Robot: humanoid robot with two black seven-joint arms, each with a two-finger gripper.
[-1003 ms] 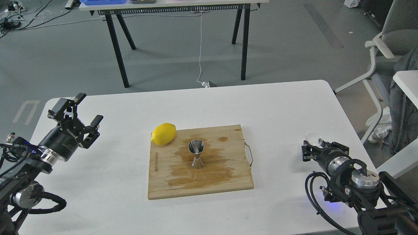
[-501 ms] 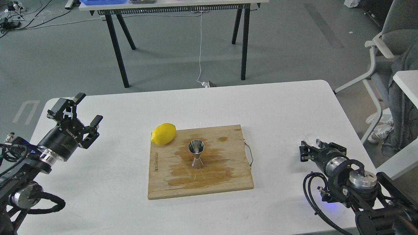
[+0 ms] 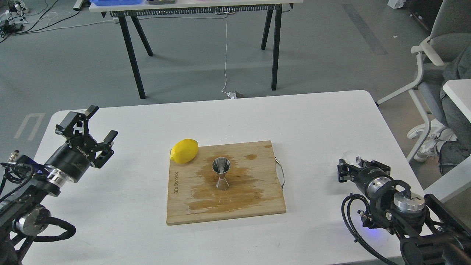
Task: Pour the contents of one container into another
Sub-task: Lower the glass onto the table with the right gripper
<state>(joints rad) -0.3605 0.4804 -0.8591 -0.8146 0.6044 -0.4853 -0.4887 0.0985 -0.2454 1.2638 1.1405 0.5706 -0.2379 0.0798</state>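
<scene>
Presently, at inspection, the left pincer [image 3: 90, 129] stood open and empty above the left end of the white counter [image 3: 312, 121], its two fingers plainly apart. Well to the right of that pincer lay a lemon [image 3: 184, 151], resting at the far-left corner of a wooden cutting board [image 3: 254, 200]. The steel jigger [image 3: 221, 178] stood upright near the middle of the board, just to the right of the lemon and nearer the robot, wide mouth upward, on a dark wet-looking stain in the wood. A wire handle [image 3: 280, 176] projected from the board's right edge.

Well to the right of the jigger, the right pincer [image 3: 345, 171] sat low over the counter. It was dark and seen nearly end-on, so whether it was open or closed could not be told. The small clear glass cup [image 3: 352, 158] stood just beyond that pincer, on its far side; whether the fingers touched it could not be determined.

Assessment: the step in hand appeared to be letting go of the cup. To pour well, the right pincer ought to straddle the cup squarely at mid-height, close firmly but gently on the slick glass, and lift it level. The carry leftward should end with the cup's lip directly above the jigger's narrow mouth before any tilt, and the tilt should be slow, since the jigger looked light and easily toppled.
</scene>
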